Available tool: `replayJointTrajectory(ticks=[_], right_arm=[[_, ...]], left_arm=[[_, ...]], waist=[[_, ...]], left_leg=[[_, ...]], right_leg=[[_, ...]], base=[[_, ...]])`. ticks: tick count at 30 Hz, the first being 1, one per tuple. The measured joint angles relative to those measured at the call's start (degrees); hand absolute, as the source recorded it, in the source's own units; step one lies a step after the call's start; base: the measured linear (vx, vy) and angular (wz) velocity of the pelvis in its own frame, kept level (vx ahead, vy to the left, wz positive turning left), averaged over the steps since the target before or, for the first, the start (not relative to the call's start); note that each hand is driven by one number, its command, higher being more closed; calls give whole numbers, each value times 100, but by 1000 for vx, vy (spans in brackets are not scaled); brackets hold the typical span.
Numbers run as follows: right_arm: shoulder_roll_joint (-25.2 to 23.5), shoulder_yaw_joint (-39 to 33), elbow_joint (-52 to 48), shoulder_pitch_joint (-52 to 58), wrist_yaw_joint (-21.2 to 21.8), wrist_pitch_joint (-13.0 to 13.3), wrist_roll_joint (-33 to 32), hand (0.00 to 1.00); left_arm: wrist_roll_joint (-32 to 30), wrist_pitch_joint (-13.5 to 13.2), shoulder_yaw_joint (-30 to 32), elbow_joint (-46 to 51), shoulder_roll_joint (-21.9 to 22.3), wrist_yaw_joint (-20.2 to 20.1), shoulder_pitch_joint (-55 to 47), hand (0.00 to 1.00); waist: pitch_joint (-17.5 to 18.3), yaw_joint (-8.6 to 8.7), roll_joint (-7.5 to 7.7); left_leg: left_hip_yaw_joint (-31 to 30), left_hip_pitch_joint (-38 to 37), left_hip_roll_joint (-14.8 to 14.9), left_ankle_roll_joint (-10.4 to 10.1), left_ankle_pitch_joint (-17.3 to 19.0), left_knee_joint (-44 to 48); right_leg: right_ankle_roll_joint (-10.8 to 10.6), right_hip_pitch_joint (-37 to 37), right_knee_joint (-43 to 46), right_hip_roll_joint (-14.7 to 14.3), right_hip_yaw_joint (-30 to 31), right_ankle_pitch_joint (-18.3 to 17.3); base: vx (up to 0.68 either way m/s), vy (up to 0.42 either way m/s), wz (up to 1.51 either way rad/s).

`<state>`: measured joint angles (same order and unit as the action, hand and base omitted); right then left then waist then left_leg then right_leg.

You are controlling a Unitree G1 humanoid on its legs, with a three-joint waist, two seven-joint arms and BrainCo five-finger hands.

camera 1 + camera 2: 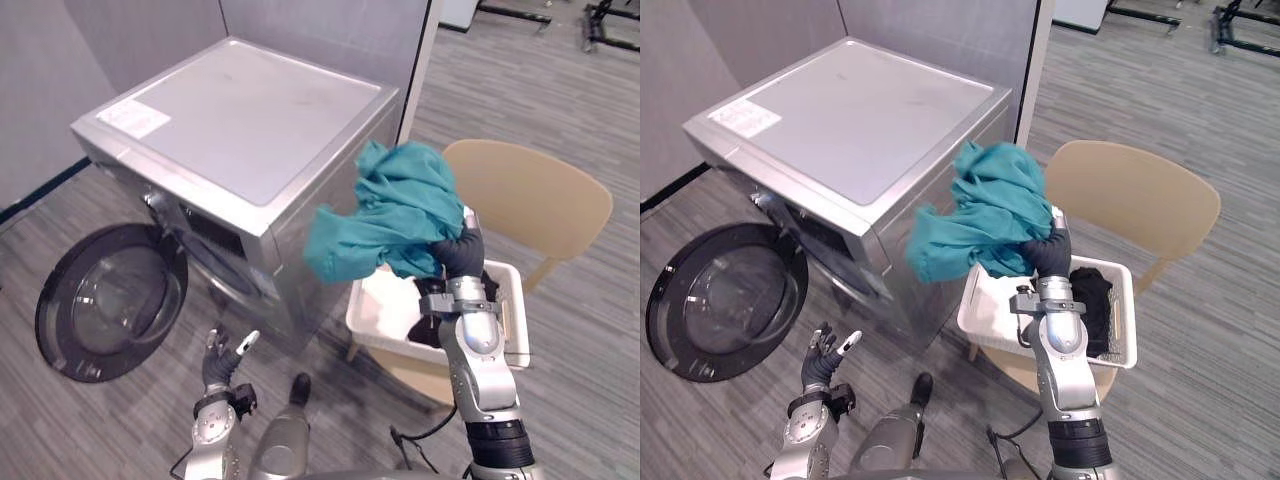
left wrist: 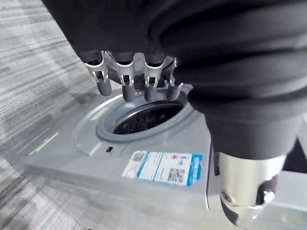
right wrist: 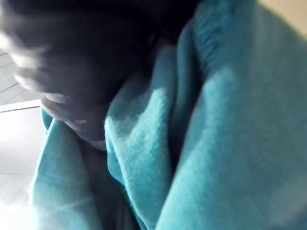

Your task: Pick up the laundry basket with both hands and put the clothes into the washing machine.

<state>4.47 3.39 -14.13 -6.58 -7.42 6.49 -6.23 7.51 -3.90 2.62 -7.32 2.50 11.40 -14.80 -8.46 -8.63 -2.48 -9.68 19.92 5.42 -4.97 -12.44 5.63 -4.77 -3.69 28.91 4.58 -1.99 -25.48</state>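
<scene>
A teal cloth [image 1: 395, 210] hangs bunched in the air above the white laundry basket [image 1: 512, 290], with my right hand [image 1: 458, 252] shut on it from below. Up close in the right wrist view, the teal cloth [image 3: 216, 143] covers the hand's fingers. The basket rests on a tan chair [image 1: 530, 195] and holds a dark garment [image 1: 1092, 295]. The silver washing machine [image 1: 250, 130] stands to the left, its round door [image 1: 110, 300] swung open. My left hand [image 1: 222, 358] is low in front of the machine, open and holding nothing; past its fingers [image 2: 129, 84] is the drum opening [image 2: 144, 120].
A grey partition wall stands behind the machine. Grey plank floor spreads to the right of the chair, with dark equipment frames [image 1: 600, 25] far back.
</scene>
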Motion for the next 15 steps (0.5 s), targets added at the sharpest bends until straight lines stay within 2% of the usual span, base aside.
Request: replayJointTrajectory(ticks=[1, 2, 3, 4, 5, 6, 7, 9, 10, 11, 12, 13, 14, 15], right_arm=[[79, -2, 31, 2, -5, -1, 2, 100], [208, -48, 130, 1, -5, -12, 8, 100], [311, -83, 211, -92, -4, -11, 11, 100], [351, -107, 230, -125, 7, -13, 18, 100], [386, -160, 232, -135, 9, -11, 48, 100], [435, -180, 233, -156, 18, -10, 125, 100], [474, -182, 248, -173, 26, -9, 159, 100], [678, -175, 520, -317, 158, -12, 260, 100], [733, -172, 585, -337, 195, -12, 302, 100], [821, -148, 633, -360, 289, -32, 429, 100], [855, -112, 635, -382, 354, -42, 472, 100], [873, -58, 638, -447, 486, -44, 511, 100], [801, 26, 651, -475, 595, -43, 580, 100], [772, 81, 658, -494, 660, -42, 612, 100]], left_arm=[[45, -3, -52, 169, 44, -6, -13, 0], [78, -21, -240, 406, 40, -23, -16, 0], [77, -25, -364, 698, 31, -36, 26, 0], [70, -52, -428, 830, -8, -61, 55, 0], [11, -115, -526, 1059, -154, -161, 87, 0], [-71, -200, -573, 1302, -331, -242, 140, 0], [-136, -253, -578, 1388, -409, -276, 192, 0], [-437, -431, -638, 1454, -726, -399, 639, 0], [-520, -434, -706, 1454, -806, -415, 772, 0], [-648, -496, -819, 1455, -909, -514, 990, 0], [-725, -539, -888, 1456, -962, -536, 1073, 0], [-843, -552, -1030, 1447, -1087, -599, 1202, 0], [-955, -551, -1229, 1380, -1242, -652, 1348, 0], [-1022, -551, -1323, 1350, -1305, -669, 1400, 0]], waist=[[-6, 34, -110], [-22, 120, -120], [-88, 179, 19], [-96, 177, 42], [-77, 187, 142], [-11, 208, 102], [13, 221, 63], [82, 360, -48], [84, 367, -50], [130, 403, -123], [137, 441, -128], [178, 495, -96], [243, 503, 57], [286, 492, 112]], left_leg=[[24, -11, 111, 16, 85, -164], [327, -39, 230, 417, 664, -405], [742, 54, 221, 518, 978, -285], [905, 68, 156, 475, 915, -64], [1094, 89, 29, 456, 908, 515], [1183, 48, -34, 450, 954, 1092], [1193, -9, -34, 474, 996, 1368], [1391, -541, 87, 359, 1659, 1918], [1466, -709, 147, 330, 1753, 1872], [1480, -947, 161, 263, 1811, 1440], [1481, -1056, 149, 242, 1812, 1168], [1437, -1326, 102, 106, 1731, 467], [1412, -1504, -24, 90, 1417, -96], [1399, -1573, -69, 114, 1305, -307]], right_leg=[[88, 12, -31, -104, -136, 51], [278, 73, -204, -78, -448, 202], [374, 61, -360, 54, -718, 350], [384, 53, -438, 131, -792, 451], [386, 47, -665, 253, -950, 683], [391, 32, -920, 286, -1083, 922], [402, 26, -1023, 287, -1155, 1014], [347, 30, -1220, 365, -1506, 1240], [321, 35, -1245, 379, -1559, 1275], [234, 70, -1306, 386, -1699, 1350], [208, 93, -1356, 370, -1747, 1398], [143, 152, -1529, 349, -1860, 1512], [113, 149, -1648, 417, -1894, 1616], [80, 161, -1715, 440, -1920, 1665]], base=[[-360, -234, 110], [-423, -194, 118], [-391, -177, 113], [-297, -116, 94], [-218, -104, 70], [-161, -77, 66], [-212, -16, 65], [-176, 85, 78], [-146, 122, 72], [-116, 114, 49], [-119, 151, 57], [-82, 152, 45], [-66, 149, 40], [-60, 138, 30]])
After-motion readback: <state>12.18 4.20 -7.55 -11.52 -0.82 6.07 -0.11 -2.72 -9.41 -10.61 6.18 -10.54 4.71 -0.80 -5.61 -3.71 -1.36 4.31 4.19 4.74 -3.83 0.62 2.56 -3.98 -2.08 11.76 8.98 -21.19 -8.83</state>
